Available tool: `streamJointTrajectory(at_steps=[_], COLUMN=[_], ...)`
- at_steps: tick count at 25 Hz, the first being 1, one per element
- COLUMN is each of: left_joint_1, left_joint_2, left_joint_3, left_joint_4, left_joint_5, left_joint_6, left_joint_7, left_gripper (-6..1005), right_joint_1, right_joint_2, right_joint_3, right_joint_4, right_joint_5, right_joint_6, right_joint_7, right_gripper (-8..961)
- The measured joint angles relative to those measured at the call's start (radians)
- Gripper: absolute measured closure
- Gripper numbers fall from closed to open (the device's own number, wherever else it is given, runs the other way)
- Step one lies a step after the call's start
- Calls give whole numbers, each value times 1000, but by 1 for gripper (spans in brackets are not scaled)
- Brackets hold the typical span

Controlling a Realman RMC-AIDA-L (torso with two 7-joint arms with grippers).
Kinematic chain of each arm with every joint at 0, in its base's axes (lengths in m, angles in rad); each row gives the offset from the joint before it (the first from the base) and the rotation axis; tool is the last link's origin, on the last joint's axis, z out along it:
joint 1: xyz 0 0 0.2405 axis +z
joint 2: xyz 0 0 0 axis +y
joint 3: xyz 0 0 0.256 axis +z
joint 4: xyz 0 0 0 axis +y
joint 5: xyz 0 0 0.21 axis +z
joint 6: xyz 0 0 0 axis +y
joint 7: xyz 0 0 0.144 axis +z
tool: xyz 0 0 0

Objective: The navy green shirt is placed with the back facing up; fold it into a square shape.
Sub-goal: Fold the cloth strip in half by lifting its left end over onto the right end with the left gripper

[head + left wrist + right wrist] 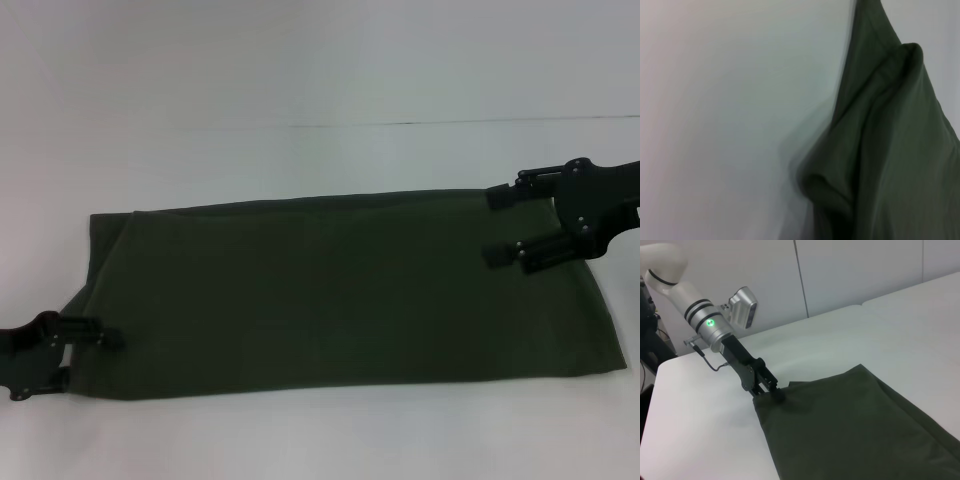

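**Olive cotton band: grip status at both ends**

The dark olive-green cotton shirt (340, 290) lies on the white worktop (300, 80) as a folded band, long axis 9-to-3 o'clock. The left gripper (95, 345) is open at the 9 o'clock end. The right gripper (497, 226) hovers, jaws spread, holding nothing, over the 2 o'clock corner.

The shirt (340, 295) lies flat on the tabletop (300, 90), stretched as a long band from left to right, nearer the front edge than the back. The left pincer (95, 345) sits at the shirt's front left corner, touching the cloth there. The right pincer (492, 226) rests over the shirt's back right corner, its arm reaching in from the right edge.
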Motion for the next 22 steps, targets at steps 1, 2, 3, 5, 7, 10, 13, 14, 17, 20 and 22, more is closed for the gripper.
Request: streamJointTrajectory(at_steps=[1,2,3,5,7,10,13,14,17,20,22], left_joint_1=[0,0,0,0,0,-1,-1,-1,-3,-15,-18], left_joint_2=[0,0,0,0,1,1,1,1,1,5,5], left_joint_3=[0,1,1,2,3,4,6,8,18,30,36], left_joint_4=[0,0,0,0,0,0,2,3,8,6,4], left_joint_5=[0,0,1,1,1,1,3,4,4,7,6], left_joint_6=[0,1,1,1,1,2,1,-1,-5,5,10], left_joint_7=[0,0,0,0,0,0,0,1,8,3,1], left_gripper=[172,207,243,313,380,481,479,479,493,516,550], right_joint_1=[-1,-1,-1,-1,-1,0,0,0,0,3,4], right_joint_2=[1,1,1,1,1,1,2,3,5,5,5], right_joint_3=[0,0,0,0,0,0,0,0,-1,-5,-6], right_joint_4=[-4,-6,-6,-7,-7,-7,-7,-7,-7,-7,-7], right_joint_5=[0,0,0,0,0,0,0,0,-1,-3,-4], right_joint_6=[0,0,0,0,0,-1,-1,-1,-1,-2,-2], right_joint_7=[1,2,2,3,3,3,4,4,4,5,5], right_gripper=[26,26,26,26,26,26,26,26,26,26,26])
